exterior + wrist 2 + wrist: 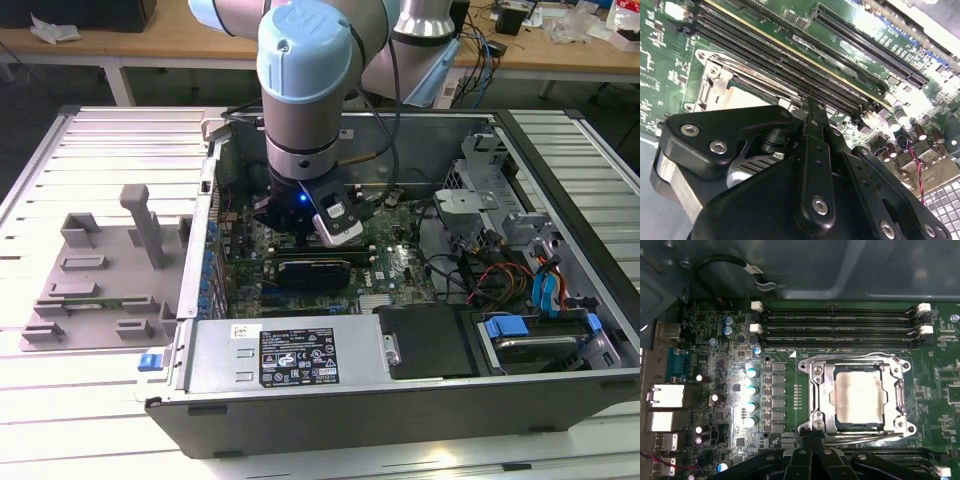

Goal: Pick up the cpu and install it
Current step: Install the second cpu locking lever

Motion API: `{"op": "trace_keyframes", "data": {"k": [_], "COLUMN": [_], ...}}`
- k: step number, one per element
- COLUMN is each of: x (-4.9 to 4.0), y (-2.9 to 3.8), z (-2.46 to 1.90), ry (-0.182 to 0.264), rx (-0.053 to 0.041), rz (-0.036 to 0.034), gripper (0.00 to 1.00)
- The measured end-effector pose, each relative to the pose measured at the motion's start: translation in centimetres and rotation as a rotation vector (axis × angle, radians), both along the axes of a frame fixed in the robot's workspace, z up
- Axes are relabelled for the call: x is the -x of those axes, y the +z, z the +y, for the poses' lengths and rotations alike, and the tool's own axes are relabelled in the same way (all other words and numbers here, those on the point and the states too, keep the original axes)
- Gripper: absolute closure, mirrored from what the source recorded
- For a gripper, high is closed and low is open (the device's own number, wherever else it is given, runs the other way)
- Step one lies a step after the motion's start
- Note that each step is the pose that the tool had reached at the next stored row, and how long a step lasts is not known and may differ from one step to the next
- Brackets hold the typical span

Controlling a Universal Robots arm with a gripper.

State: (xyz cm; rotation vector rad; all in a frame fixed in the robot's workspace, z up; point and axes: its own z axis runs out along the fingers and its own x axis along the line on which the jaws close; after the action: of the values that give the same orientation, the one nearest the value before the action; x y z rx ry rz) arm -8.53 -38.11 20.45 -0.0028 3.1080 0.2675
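Cpu [860, 397] seated flat in the socket [856, 395], silvery top framed on all four sides by the metal bracket. Claw [812, 442] hanging just beside the socket's near edge, fingers [815, 145] pressed together, grasping nothing. Memory slots [840, 325] close along the socket's far edge. Arm [305, 110] reaching down into the open case [400, 390], walls near on every side. Grey tray [100, 275] on the desk [80, 140], well apart.
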Motion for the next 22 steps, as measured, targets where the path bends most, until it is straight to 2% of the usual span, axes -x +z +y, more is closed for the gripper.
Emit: {"op": "trace_keyframes", "data": {"k": [2,3,5,7,10,11,12,13,14,15,17,18,19,20,21,22], "x": [0.16,0.29,0.43,0.6,0.6,0.6,0.6,0.48,-0.24,-1.31,-2.22,-3.05,-3.76,-4.04,-4.05,-4.06], "y": [-0.11,-0.23,-0.4,-0.67,-0.67,-0.43,0.42,1.38,1.39,1.39,1.39,1.39,1.39,1.38,1.4,1.6], "z": [0.0,0.0,0.01,-0.01,0.0,0.01,0.0,0.03,0.06,0.09,0.12,0.25,0.76,2.1,2.83,2.97], "ry": [0.001,0.002,0.003,0.004,0.004,0.004,0.004,0.004,0.001,0.0,0.0,0.0,0.0,0.0,0.0,0.0], "rx": [-0.0111,-0.0214,-0.0298,-0.035,-0.0356,-0.0346,-0.0309,-0.0145,0.0165,0.0238,0.0254,0.0256,0.026,0.027,0.0281,0.0298], "rz": [-0.0012,-0.0024,-0.0035,-0.0036,-0.0037,-0.004,-0.0038,-0.0036,-0.003,-0.0028,-0.0024,-0.0021,-0.002,-0.002,-0.002,-0.0019], "gripper": [0.89,0.89,0.89,0.89,0.89,0.89,0.89,0.89,0.89,0.89,0.89,0.89,0.89,0.89,0.89,0.89]}}
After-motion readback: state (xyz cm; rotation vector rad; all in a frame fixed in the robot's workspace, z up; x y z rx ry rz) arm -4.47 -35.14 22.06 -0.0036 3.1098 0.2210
